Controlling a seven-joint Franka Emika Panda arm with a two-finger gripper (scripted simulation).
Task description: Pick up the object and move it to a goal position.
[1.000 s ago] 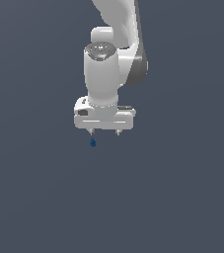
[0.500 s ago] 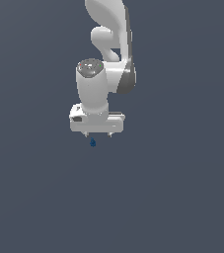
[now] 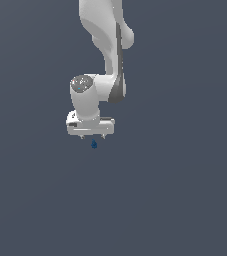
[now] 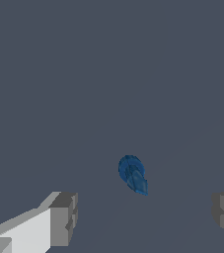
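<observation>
The object [image 3: 93, 144] is a tiny dark-blue piece with a rounded end, lying on the flat grey surface just under the white hand. In the wrist view the object [image 4: 132, 174] shows between the two grey fingertips [image 4: 64, 219], apart from both of them. My gripper [image 3: 92, 136] hangs directly above the piece with its short fingers pointing down. The jaws stand wide apart and hold nothing.
A plain dark grey surface [image 3: 175, 200] fills both views. The white arm [image 3: 105, 45] rises from the hand toward the upper edge of the exterior view. No other objects show.
The hand has shifted slightly toward the exterior view's left, and the arm above it has swung round. The blue piece has stayed where it was.
</observation>
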